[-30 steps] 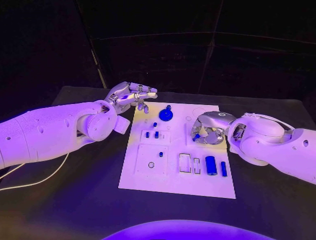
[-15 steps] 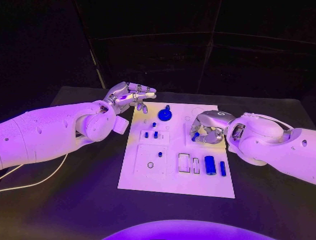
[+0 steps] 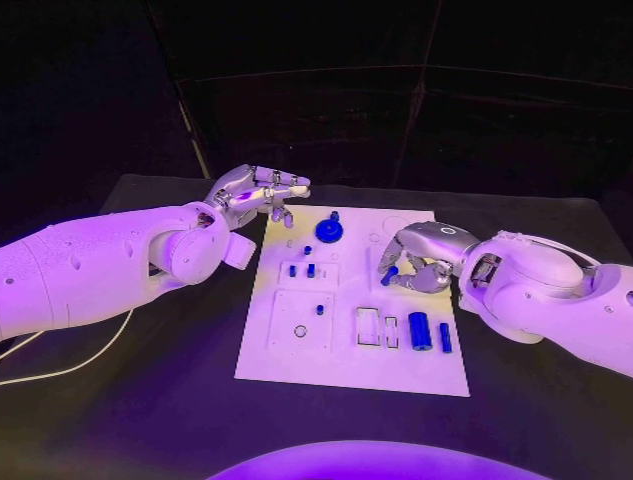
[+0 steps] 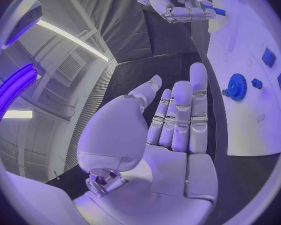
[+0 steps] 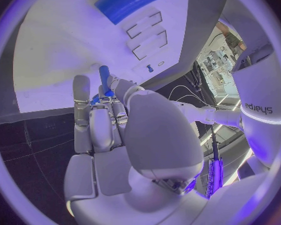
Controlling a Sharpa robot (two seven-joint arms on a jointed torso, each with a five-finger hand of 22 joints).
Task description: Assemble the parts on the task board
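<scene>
Task board: the white task board (image 3: 348,345) is laid at the middle of the black table (image 3: 143,400), its long sides running from the near edge toward the far edge.
Left robot hand: the left robot hand (image 3: 259,192) is held above the board's far left corner, nothing is gripped, and its fingers (image 4: 181,112) are seen stretched out side by side.
Right robot hand: the right robot hand (image 3: 420,260) is poised over the right side of the board, and a small blue peg (image 5: 105,78) is pinched at its fingertips.
Gear: a blue gear (image 3: 329,232) is seated near the board's far edge, between the two hands.
Other parts: a blue cylinder (image 3: 420,331) and a thinner blue bar (image 3: 445,337) are lain beside each other toward the near right corner; two small blue blocks (image 3: 300,270) are set in the left half.
</scene>
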